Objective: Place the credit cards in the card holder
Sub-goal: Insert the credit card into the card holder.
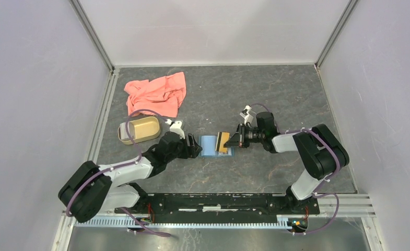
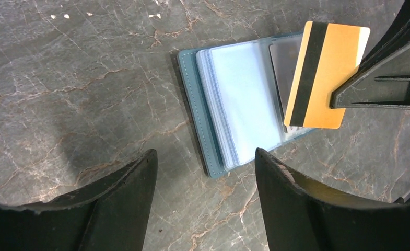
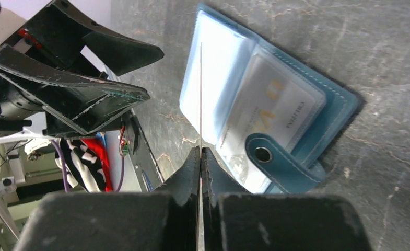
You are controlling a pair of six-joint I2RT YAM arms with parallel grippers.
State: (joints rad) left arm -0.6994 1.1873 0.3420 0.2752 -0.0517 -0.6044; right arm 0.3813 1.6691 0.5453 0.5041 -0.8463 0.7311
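The card holder [image 1: 209, 145] lies open and flat on the grey marbled table [image 1: 265, 99], with its pale blue clear sleeves facing up and its teal cover showing as a rim around them. Its snap tab [image 3: 268, 157] sticks out from the side nearest the right arm. The right gripper [image 1: 234, 141] reaches in from the right of the card holder. Its fingers [image 3: 187, 172] are clenched tight on one long edge of the gold card [image 2: 323, 73]. The card has a dark stripe along one side and hangs above the right-hand page of the card holder, tilted up on its edge. In the right wrist view it shows only as a thin line [image 3: 200, 99]. I cannot tell whether its far edge touches the sleeves. A second card [image 3: 270, 99] already sits inside a clear sleeve on that same page, just beside the snap tab. The left gripper [image 2: 205, 154] is at the left side of the card holder, low over the table. Its fingers [image 2: 291, 198] are spread apart with nothing between them, and one tip is close to a corner of the cover. A tan oval dish [image 1: 139, 129] stands to the left of the card holder. A crumpled pink cloth [image 1: 158, 93] lies farther back and to the left of it.
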